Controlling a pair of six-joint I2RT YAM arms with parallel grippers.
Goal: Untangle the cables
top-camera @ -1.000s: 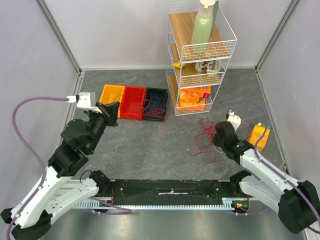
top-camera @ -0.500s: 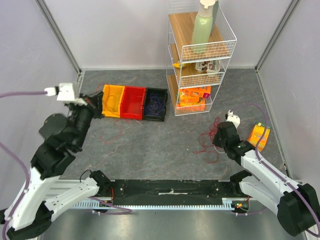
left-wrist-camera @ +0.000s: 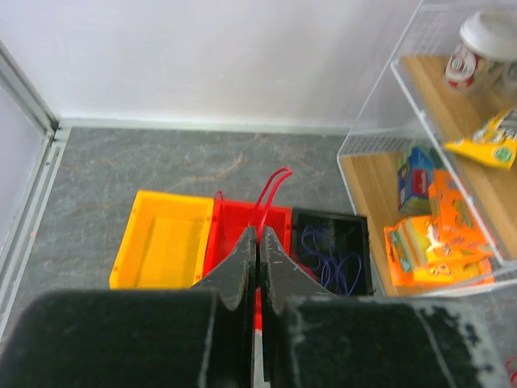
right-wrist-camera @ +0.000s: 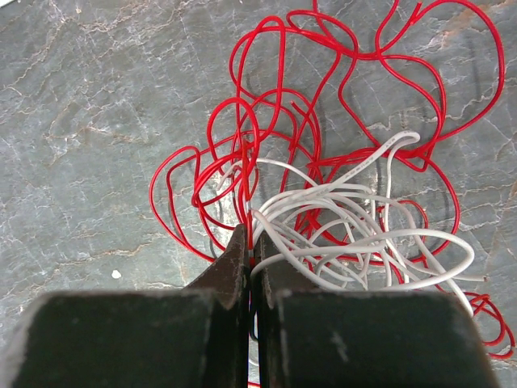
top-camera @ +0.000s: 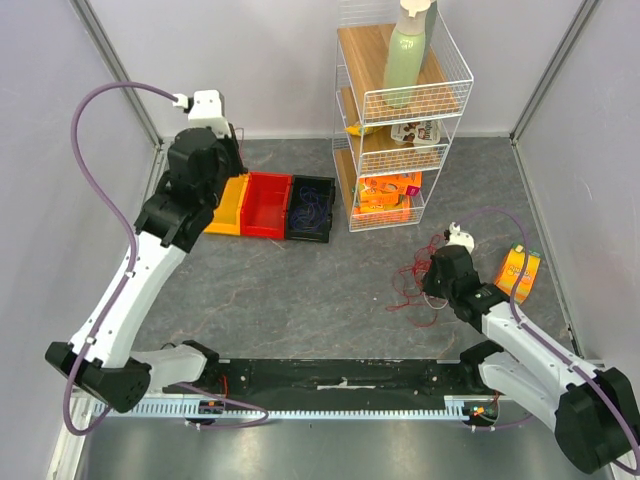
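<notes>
A tangle of red cables (right-wrist-camera: 323, 121) and white cables (right-wrist-camera: 347, 234) lies on the grey floor, right of centre in the top view (top-camera: 408, 278). My right gripper (right-wrist-camera: 250, 234) is shut on a red strand at the tangle's near edge, with a white strand beside its tip; it also shows in the top view (top-camera: 432, 272). My left gripper (left-wrist-camera: 258, 234) is shut on a thin red cable (left-wrist-camera: 273, 184) that loops up from its tips, above the red bin (left-wrist-camera: 230, 226). In the top view the left gripper (top-camera: 222, 185) is raised over the bins.
A yellow bin (top-camera: 232, 205), the red bin (top-camera: 267, 205) and a black bin (top-camera: 310, 208) holding purple cables (left-wrist-camera: 331, 259) stand in a row. A wire shelf rack (top-camera: 395, 130) with snacks and a bottle stands behind. An orange packet (top-camera: 518, 270) lies at the right.
My left arm has swung back, mostly level and already high, towards the bins, carrying the red strand. The right gripper has barely moved; the tangle shifted slightly.
</notes>
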